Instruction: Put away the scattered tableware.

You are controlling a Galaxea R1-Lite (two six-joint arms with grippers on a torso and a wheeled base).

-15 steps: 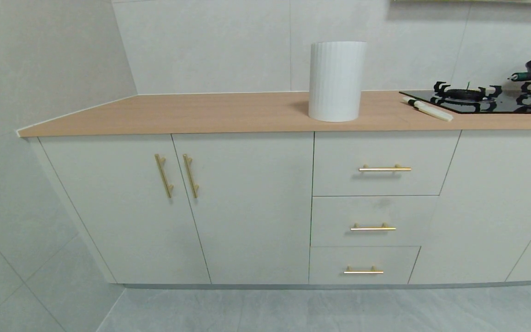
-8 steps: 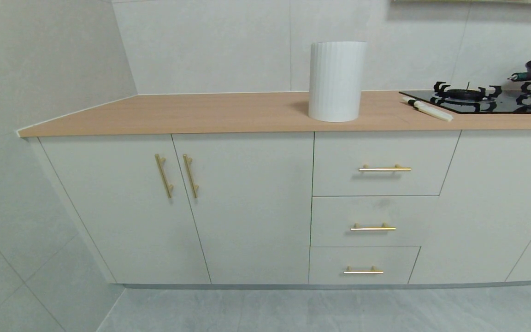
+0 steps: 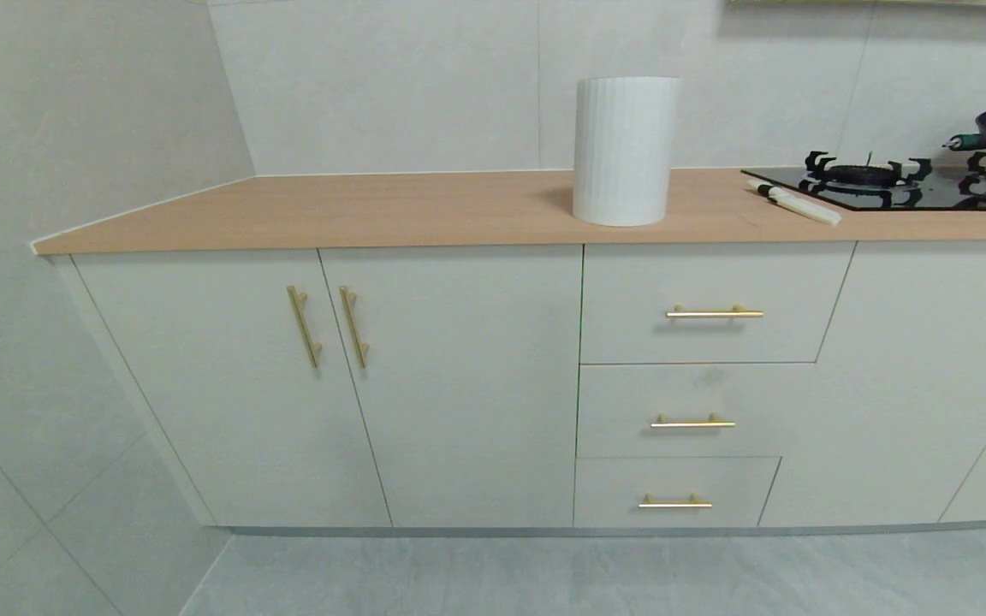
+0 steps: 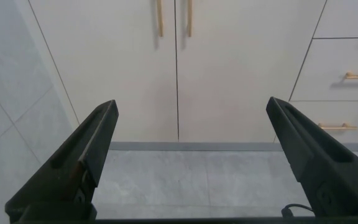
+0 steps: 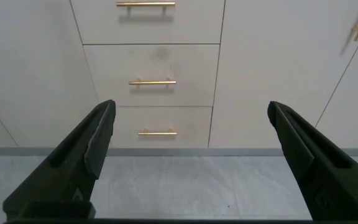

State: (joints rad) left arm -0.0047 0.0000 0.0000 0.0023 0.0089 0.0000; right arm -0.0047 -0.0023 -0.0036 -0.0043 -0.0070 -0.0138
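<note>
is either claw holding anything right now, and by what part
Nothing is held. The left claw and the right claw are both open, with nothing between the fingers.

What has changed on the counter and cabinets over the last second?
Nothing visibly changed. The white ribbed canister stands on the same spot of the wooden counter, the pale utensil lies as before by the stove, and the cabinet fronts remain shut.
</note>
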